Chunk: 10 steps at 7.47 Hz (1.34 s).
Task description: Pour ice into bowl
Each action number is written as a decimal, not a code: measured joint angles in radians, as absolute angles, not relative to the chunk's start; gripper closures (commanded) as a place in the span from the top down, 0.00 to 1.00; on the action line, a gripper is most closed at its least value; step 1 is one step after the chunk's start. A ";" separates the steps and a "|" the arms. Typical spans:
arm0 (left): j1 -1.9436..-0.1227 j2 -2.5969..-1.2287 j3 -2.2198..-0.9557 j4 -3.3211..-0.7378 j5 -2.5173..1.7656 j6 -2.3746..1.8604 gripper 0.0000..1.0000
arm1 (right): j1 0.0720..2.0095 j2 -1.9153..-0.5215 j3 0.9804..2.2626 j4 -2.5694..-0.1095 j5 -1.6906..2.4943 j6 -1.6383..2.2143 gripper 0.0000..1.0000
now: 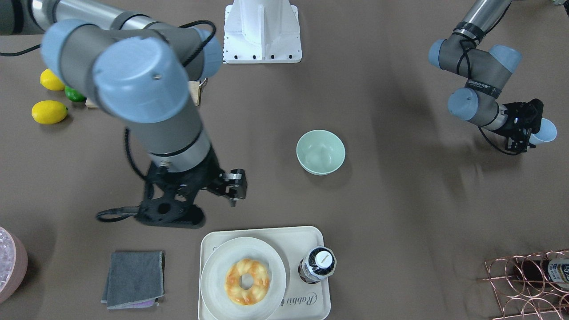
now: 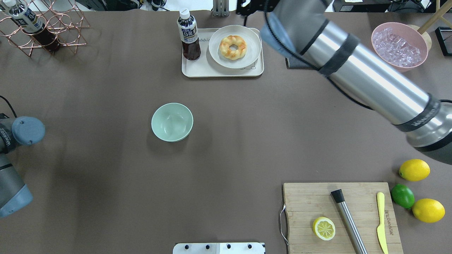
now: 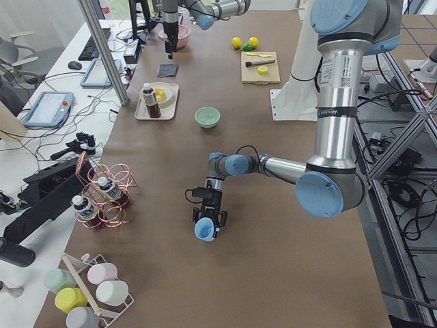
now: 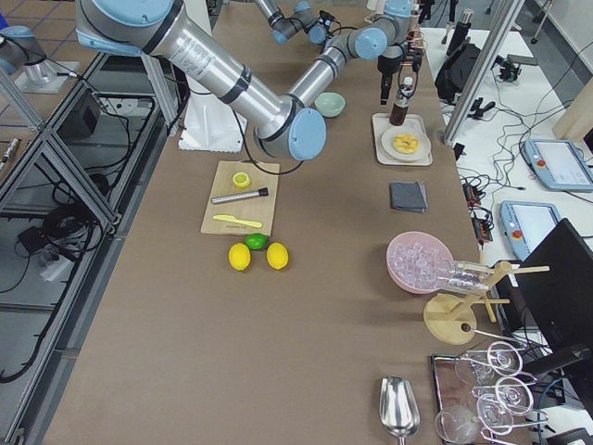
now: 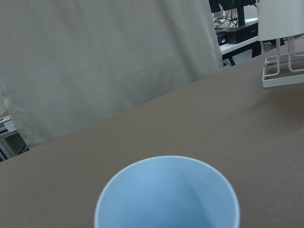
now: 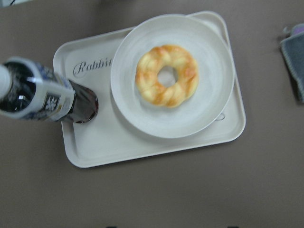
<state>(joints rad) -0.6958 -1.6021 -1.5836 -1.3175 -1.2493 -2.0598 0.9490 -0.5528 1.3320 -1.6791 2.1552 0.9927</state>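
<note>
The pale mint-green bowl (image 1: 321, 152) stands upright mid-table, and also shows in the overhead view (image 2: 172, 122). It is empty. My left gripper (image 1: 531, 133) is far from the bowl, near the table's left end, shut on a light blue cup (image 1: 546, 131). The cup (image 5: 166, 194) looks empty in the left wrist view. My right gripper (image 1: 235, 186) is open and empty. It hangs above the table beside the white tray (image 1: 311, 235).
The tray (image 6: 156, 147) holds a plate with a donut (image 6: 166, 76) and a bottle (image 6: 42, 92). A pink tub of ice (image 2: 399, 47) stands far right. A grey cloth (image 1: 133, 279), a cutting board (image 2: 339, 215), lemons (image 2: 414, 169) and a copper rack (image 2: 42, 24) lie around.
</note>
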 measured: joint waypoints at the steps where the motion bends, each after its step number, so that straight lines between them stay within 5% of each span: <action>1: -0.714 -1.606 -1.630 -1.312 -1.264 -2.024 0.43 | 1.026 -0.630 1.367 -1.687 2.212 0.846 0.82; 6: -0.791 -1.832 -1.863 -1.077 -1.355 -1.904 0.43 | 1.368 -1.075 1.410 -1.628 2.404 0.183 0.82; 7: -0.785 -1.892 -1.878 -1.036 -1.383 -1.908 0.43 | 1.423 -1.144 1.364 -1.566 2.447 0.081 0.86; 8: -0.755 -1.950 -1.889 -1.008 -1.414 -1.919 0.43 | 1.474 -1.208 1.324 -1.512 2.487 0.012 0.99; 10: -0.685 -2.050 -1.900 -0.990 -1.460 -1.961 0.43 | 1.551 -1.307 1.306 -1.473 2.511 -0.046 0.99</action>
<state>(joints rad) -0.6849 -2.0498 -1.9002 -0.9901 -1.4599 -1.9611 1.5509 -1.3073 1.3055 -1.4735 2.5111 -0.0461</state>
